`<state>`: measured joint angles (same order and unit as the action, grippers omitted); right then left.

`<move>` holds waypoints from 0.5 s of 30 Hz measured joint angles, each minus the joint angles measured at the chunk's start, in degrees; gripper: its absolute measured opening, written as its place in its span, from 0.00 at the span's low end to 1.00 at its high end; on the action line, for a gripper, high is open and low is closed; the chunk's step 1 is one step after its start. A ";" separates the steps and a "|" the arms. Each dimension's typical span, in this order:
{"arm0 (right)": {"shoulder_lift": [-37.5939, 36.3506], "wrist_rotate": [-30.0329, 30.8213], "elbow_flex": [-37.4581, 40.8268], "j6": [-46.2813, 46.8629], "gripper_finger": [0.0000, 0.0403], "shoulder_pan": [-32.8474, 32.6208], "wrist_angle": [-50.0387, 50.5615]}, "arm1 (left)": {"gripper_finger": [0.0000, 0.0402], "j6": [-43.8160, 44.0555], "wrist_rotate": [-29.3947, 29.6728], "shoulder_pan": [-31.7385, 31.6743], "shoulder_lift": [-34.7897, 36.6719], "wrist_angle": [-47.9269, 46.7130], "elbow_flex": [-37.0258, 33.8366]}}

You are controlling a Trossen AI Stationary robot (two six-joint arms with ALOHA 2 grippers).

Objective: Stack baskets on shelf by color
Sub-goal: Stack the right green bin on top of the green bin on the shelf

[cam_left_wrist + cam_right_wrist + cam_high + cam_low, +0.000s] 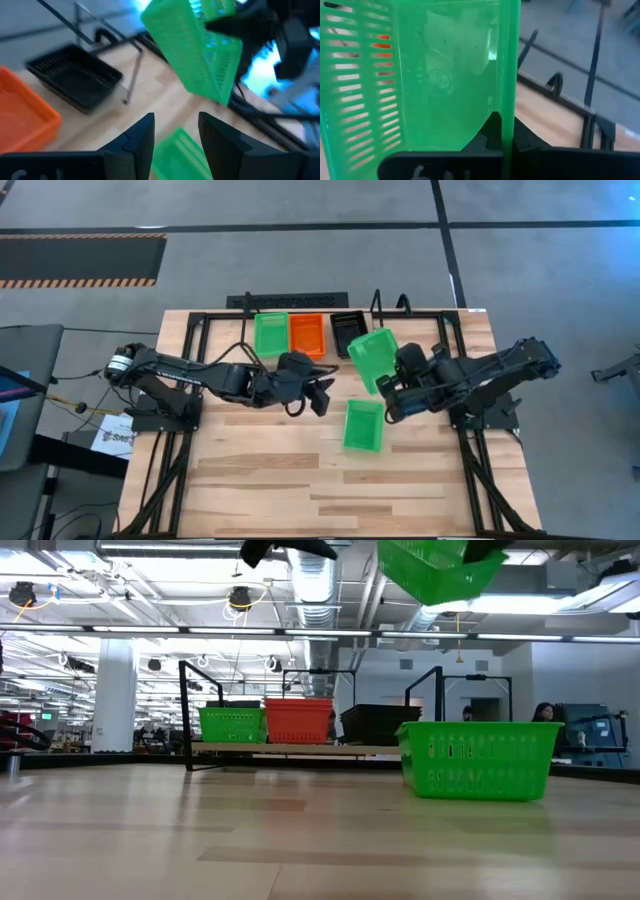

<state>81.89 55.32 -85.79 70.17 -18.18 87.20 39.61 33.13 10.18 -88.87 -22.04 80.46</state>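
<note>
Five baskets show: three green, one orange, one black, all slatted plastic mesh rectangles. One green basket hangs tilted in the air, its wall clenched in the right gripper. Another green basket sits on the wooden table. On the black-framed wooden shelf stand a green basket, orange basket and black basket side by side. Beside them the left gripper hovers, fingers released and empty.
</note>
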 joint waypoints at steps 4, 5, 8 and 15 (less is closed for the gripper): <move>-0.01 6.72 -2.27 -1.73 0.01 -0.10 -0.20 | 0.35 0.03 5.95 -0.12 -0.04 2.31 -0.04; -0.02 7.97 -3.08 -2.88 0.01 -0.10 -0.61 | 0.35 -0.03 6.30 -0.35 -0.04 3.70 -0.02; -0.04 9.32 -5.13 -7.95 0.01 -0.02 -3.32 | 0.35 -1.10 5.32 -1.42 -0.15 6.39 -0.01; -0.04 9.40 -6.17 -19.73 0.01 -0.14 -10.43 | 0.35 -1.44 -1.83 -5.36 -0.27 9.89 -0.01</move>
<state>81.84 64.71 -91.96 50.43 -18.32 76.77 38.17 31.30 4.82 -89.14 -12.14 80.44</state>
